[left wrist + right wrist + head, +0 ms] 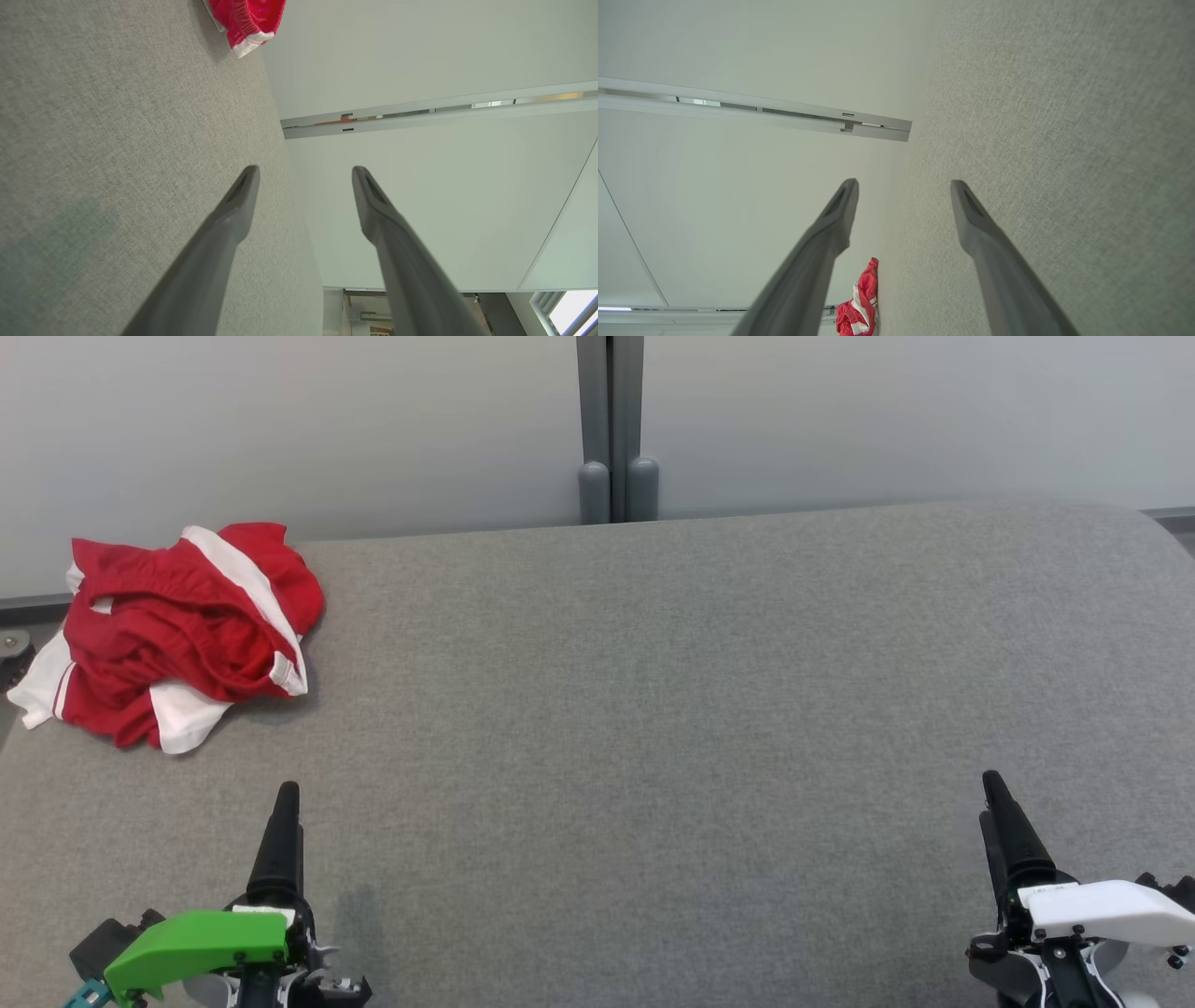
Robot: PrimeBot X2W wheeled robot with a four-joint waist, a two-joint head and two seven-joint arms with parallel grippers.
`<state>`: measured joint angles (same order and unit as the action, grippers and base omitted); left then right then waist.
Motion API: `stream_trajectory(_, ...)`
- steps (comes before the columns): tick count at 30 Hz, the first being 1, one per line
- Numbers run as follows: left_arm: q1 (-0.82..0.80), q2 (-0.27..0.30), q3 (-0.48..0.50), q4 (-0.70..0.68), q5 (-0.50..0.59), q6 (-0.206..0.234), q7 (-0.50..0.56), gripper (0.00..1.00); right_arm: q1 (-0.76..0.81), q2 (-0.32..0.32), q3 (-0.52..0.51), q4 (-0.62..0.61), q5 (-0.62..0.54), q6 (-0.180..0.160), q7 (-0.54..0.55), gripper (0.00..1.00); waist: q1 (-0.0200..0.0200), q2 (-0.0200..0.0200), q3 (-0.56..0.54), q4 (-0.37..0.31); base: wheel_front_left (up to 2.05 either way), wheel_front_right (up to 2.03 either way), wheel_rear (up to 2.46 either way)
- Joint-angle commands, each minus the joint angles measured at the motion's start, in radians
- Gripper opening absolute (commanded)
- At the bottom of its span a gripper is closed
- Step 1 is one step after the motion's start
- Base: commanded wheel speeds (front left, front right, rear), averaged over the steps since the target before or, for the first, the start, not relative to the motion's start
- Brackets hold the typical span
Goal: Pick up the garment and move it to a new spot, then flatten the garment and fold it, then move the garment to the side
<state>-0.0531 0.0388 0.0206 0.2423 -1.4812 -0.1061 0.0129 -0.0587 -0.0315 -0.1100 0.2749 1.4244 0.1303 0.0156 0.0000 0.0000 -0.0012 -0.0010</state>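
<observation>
A red and white garment (pixel 177 630) lies crumpled at the far left corner of the grey fabric table (pixel 653 728). Its edge shows at the top of the left wrist view as the garment (pixel 247 21), and low in the right wrist view as the garment (pixel 859 303). My left gripper (pixel 285 798) hovers near the front left, well short of the garment, open with nothing between its fingers (pixel 243 196). My right gripper (pixel 994 789) sits at the front right, far from the garment, open and empty too, its fingers (pixel 966 205) spread.
A pale wall with a grey vertical post (pixel 611 429) stands behind the table's far edge. The garment hangs slightly over the table's left edge.
</observation>
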Motion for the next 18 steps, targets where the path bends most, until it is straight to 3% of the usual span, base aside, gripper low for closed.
stream_trajectory(1, -0.020, 0.005, -0.005, -0.018, 0.034, -0.006, -0.010, 1.00, -0.014, -0.009, -0.006, -0.025, -0.046, 0.000, -0.011, 1.00, 0.0000, 0.0000, 0.000, 0.000, 0.00, 0.00, 0.00)
stream_trajectory(18, -0.024, 0.008, -0.033, -0.058, 0.398, 0.002, -0.074, 1.00, -0.002, -0.012, 0.017, -0.135, -0.510, 0.000, -0.076, 1.00, 0.0000, 0.0000, 0.000, 0.000, 0.00, 0.00, 0.00)
